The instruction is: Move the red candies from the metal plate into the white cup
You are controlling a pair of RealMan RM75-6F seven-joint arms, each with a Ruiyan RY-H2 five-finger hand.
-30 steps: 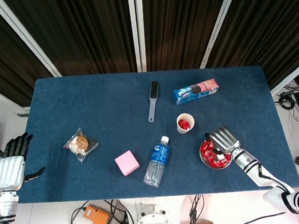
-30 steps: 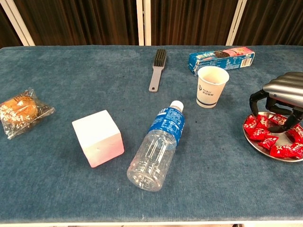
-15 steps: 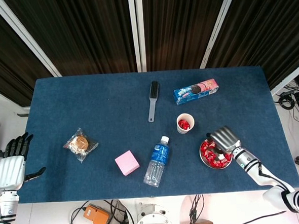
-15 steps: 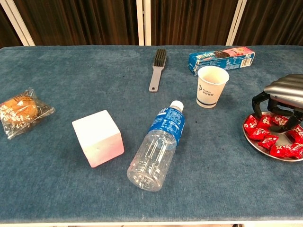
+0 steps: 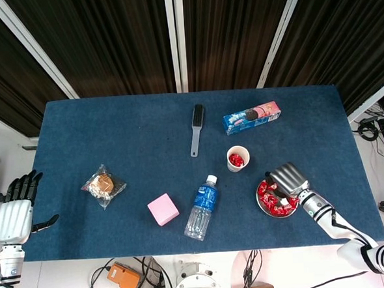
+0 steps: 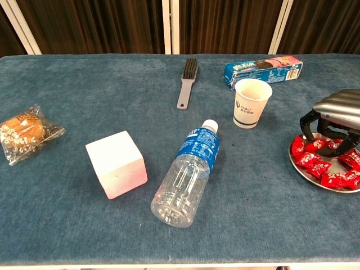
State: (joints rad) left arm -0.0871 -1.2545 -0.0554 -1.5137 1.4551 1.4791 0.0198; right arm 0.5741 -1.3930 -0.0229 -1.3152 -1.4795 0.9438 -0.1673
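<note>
Hanging over the metal plate [image 5: 261, 202], the right hand [image 5: 287, 178] has its dark fingers [image 6: 307, 125] curled down among the red candies [image 6: 315, 162]; from the chest view the tips sit at the far edge of the pile, but whether they clamp a candy I cannot tell. The plate lies near the front right of the blue table [image 5: 126, 135], at about four o'clock from the table's middle. The white cup [image 5: 238, 158] stands upright at about eleven o'clock from the plate, near it but apart, and the head view shows a few red candies already in its bottom.

At twelve o'clock from the cup lies a blue and pink biscuit box [image 5: 251, 117], and at ten o'clock from it a grey brush [image 5: 196, 129] with its bristle end pointing away from the robot. A clear water bottle [image 5: 202, 208] with a blue label lies on its side at about seven o'clock from the cup, its white cap pointing toward the cup. Just beside the bottle, at nine o'clock, sits a pink cube [image 5: 163, 209]. Further left rests a wrapped bun [image 5: 103, 186].

The left hand [image 5: 15, 213] hangs off the table's left edge, fingers apart, holding nothing.
</note>
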